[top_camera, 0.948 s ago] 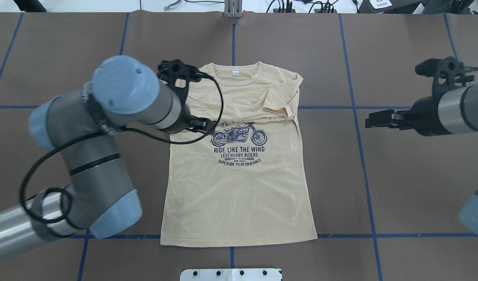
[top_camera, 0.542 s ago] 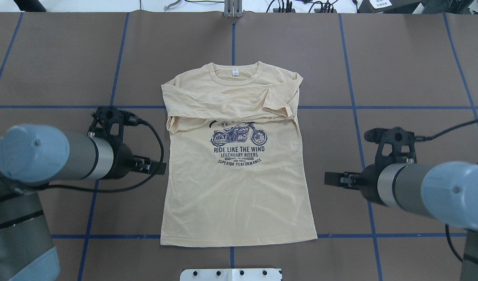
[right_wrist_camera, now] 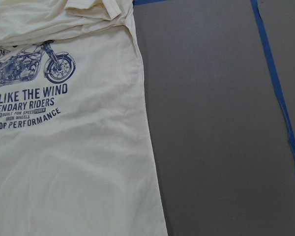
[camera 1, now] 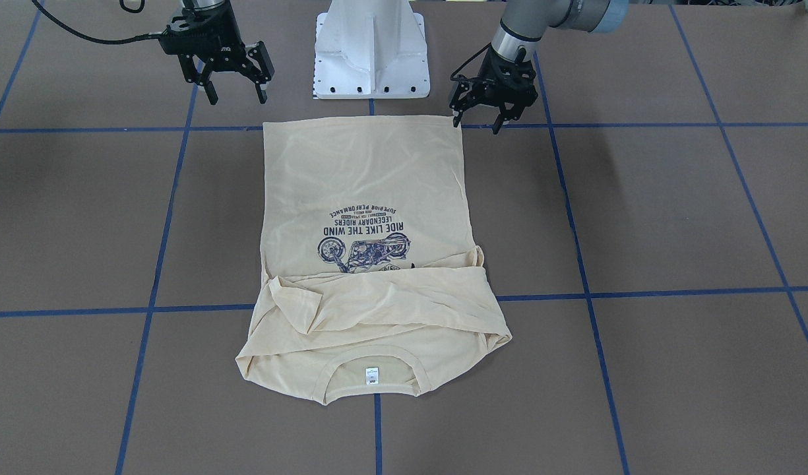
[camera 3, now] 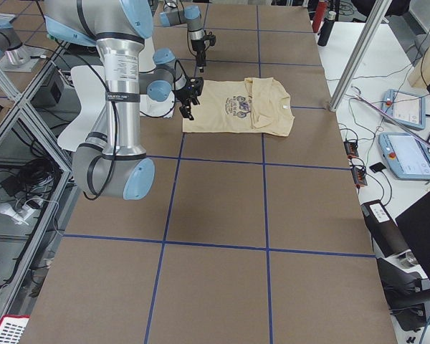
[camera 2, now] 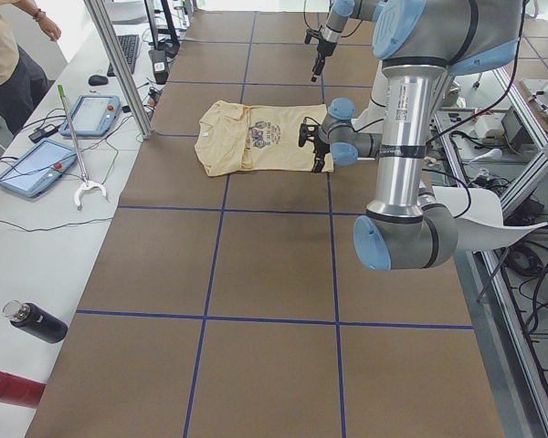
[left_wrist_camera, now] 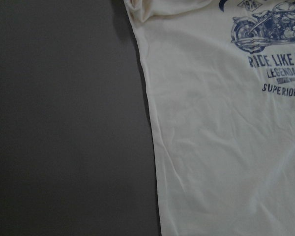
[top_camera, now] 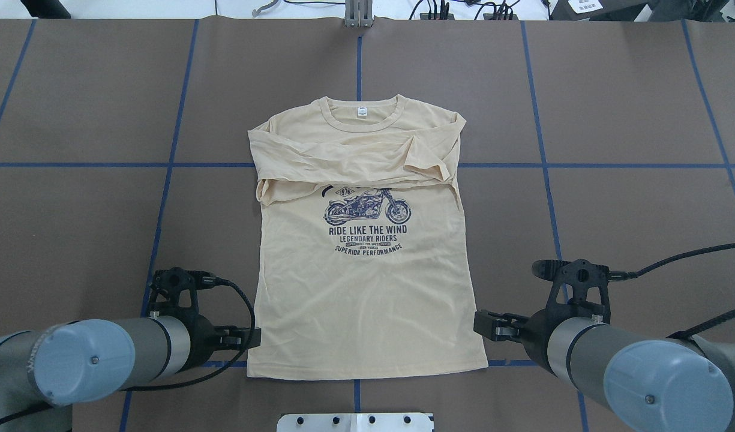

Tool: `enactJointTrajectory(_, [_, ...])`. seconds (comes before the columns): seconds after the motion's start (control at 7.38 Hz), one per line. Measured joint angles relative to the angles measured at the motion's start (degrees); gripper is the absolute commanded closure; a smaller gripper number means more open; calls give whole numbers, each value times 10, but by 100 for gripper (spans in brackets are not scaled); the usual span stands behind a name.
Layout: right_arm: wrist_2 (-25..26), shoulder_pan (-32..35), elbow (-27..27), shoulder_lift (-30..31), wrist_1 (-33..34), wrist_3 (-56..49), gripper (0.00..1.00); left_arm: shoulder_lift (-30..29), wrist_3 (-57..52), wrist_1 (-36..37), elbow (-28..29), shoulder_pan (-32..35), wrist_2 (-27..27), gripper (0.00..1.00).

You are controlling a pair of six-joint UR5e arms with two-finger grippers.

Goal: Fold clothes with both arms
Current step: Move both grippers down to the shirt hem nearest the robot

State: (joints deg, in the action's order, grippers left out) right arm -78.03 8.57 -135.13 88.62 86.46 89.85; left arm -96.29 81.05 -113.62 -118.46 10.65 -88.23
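Since pulling back from mid-shirt level toward the hem, left gripper point(camera 1: 475, 124) and right gripper point(camera 1: 237, 99) sit spread, empty, just beside the hem corners of the cream shirt point(top_camera: 367, 288), which lies flat mid-tabletop point(top_camera: 643, 210), sleeves folded in, with bare surface on both sides.

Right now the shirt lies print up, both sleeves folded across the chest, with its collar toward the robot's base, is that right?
Not quite. The shirt lies print up with both sleeves folded across the chest, but its hem, not its collar, is toward the robot's base. The exterior front-facing view shows it.
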Motion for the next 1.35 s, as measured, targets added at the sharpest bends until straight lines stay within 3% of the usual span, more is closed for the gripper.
enactJointTrajectory(0.81, [5,-2,1,0,0,1,0,-22,25,6,33,-52,5,49])
enactJointTrajectory(0.95, [5,-2,1,0,0,1,0,-24,25,7,36,-52,5,66])
enactJointTrajectory(1.08, [5,-2,1,0,0,1,0,-25,25,7,39,-53,5,92])
enactJointTrajectory(1.22, [5,-2,1,0,0,1,0,-27,25,7,40,-53,5,100])
enactJointTrajectory(1.35, [5,-2,1,0,0,1,0,-28,26,7,40,-53,5,100])
